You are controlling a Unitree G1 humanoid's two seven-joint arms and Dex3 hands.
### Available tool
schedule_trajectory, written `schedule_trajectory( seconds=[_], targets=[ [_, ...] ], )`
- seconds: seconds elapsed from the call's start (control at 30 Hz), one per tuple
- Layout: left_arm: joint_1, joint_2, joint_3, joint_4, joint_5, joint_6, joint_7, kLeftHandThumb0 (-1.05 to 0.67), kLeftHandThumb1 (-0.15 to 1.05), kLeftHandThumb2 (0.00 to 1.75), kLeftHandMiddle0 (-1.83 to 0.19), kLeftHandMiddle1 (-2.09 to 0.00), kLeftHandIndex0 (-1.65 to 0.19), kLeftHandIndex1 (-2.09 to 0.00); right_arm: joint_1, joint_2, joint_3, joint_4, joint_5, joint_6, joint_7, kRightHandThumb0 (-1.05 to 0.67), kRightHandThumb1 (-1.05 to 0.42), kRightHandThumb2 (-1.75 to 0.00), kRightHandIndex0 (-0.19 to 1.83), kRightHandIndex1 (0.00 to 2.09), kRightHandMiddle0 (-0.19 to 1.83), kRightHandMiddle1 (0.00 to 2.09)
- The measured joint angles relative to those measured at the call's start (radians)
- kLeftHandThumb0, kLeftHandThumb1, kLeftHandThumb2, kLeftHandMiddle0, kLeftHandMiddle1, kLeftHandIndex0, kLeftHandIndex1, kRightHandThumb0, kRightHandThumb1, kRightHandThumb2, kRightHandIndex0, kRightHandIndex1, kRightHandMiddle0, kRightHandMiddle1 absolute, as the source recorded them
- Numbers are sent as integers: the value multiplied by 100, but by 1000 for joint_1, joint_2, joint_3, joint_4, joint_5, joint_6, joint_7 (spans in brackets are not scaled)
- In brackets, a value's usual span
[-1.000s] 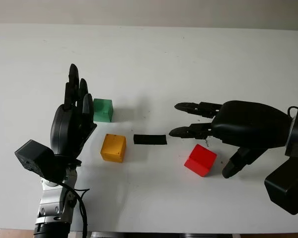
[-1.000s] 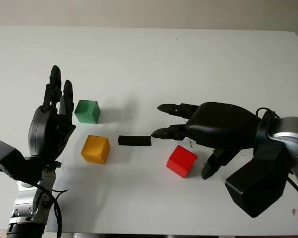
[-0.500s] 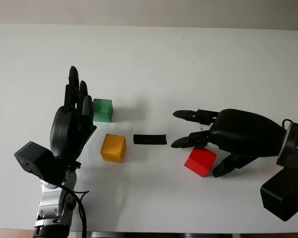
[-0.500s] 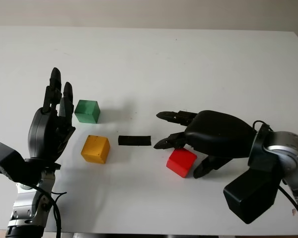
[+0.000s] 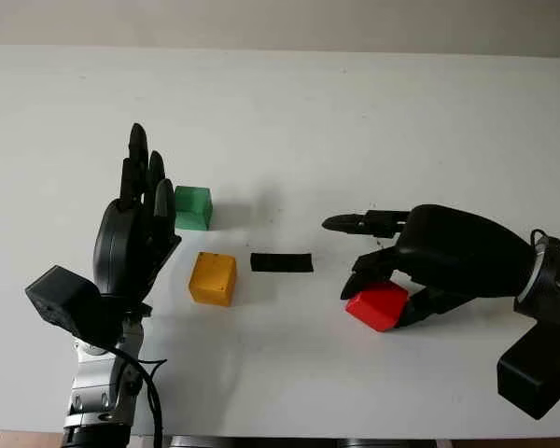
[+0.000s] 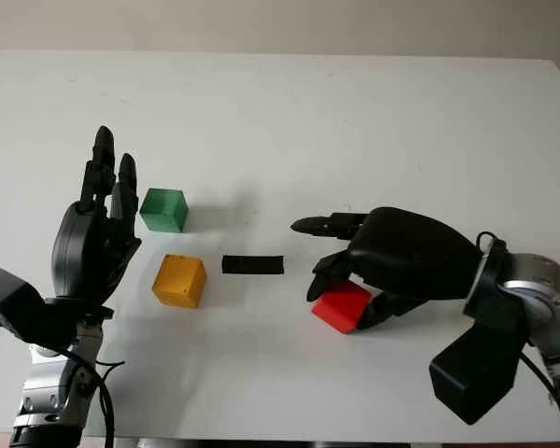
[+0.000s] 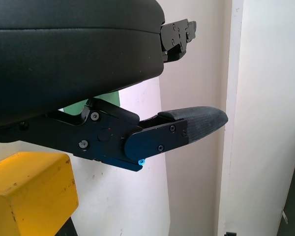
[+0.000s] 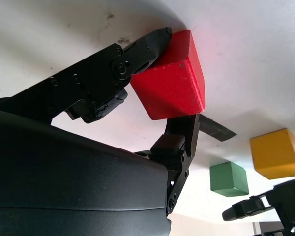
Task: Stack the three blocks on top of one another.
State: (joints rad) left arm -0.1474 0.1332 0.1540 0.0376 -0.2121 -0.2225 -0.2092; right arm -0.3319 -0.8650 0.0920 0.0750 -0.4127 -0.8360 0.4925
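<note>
A red block (image 5: pixel 378 306) lies on the white table (image 5: pixel 355 112) right of centre. My right hand (image 5: pixel 392 280) covers it from the right and is shut on it, one finger (image 8: pixel 142 49) and the thumb (image 8: pixel 179 135) pressing opposite faces. A third finger (image 5: pixel 347 223) points out past the block to the left. A yellow block (image 5: pixel 213 278) sits left of centre, with a green block (image 5: pixel 193 207) just beyond it. My left hand (image 5: pixel 135 224) stands upright and open beside those two blocks, touching neither.
A flat black strip (image 5: pixel 282 262) lies on the table between the yellow block and the red block. The table's near edge runs just below both arms.
My right hand dropped onto the red block and its fingers closed around it; the block stayed in place. The left hand, the yellow and green blocks stayed put.
</note>
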Motion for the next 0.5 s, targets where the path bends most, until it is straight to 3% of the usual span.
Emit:
schedule_trajectory(
  seconds=[0.3, 0.5],
  targets=[
    [0, 0, -2, 1, 1, -8, -1, -66, 105, 62, 19, 0, 19, 0, -181, 6, 32, 38, -23, 88, 51, -31, -88, -6, 31, 5, 84, 61],
    [0, -1, -3, 4, 2, -20, -1, -66, 105, 62, 19, 0, 19, 0, -396, 108, 107, 134, -17, 126, 80, -37, -87, -5, 35, 7, 85, 67]
  ],
)
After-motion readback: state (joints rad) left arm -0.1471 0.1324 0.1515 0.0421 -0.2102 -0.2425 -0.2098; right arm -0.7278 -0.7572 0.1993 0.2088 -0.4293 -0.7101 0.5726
